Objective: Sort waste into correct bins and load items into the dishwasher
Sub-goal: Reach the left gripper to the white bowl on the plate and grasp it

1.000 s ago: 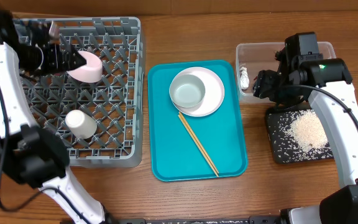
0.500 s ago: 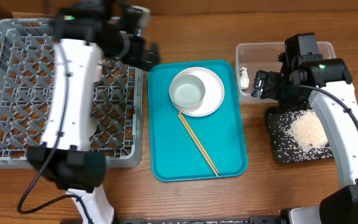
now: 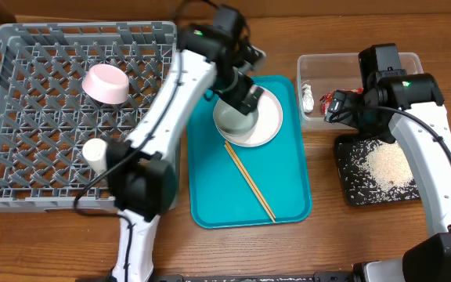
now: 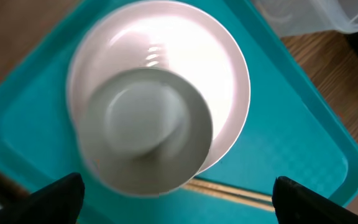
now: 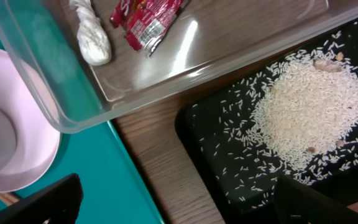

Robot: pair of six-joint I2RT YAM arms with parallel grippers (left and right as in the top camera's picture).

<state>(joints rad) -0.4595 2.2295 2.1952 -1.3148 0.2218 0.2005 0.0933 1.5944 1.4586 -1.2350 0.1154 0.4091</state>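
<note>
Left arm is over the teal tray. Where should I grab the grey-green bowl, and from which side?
Take the bowl by its rim, coming straight down from above, one finger inside and one outside. It sits upright on the plate, mouth up, so the rim looks free all round.

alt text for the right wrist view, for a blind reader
A clear tub holds a twisted white tissue and a red-and-white wrapper; beside it, a black tray carries a heap of rice. The open right gripper hangs empty above, with a teal tray and plate at left.
</note>
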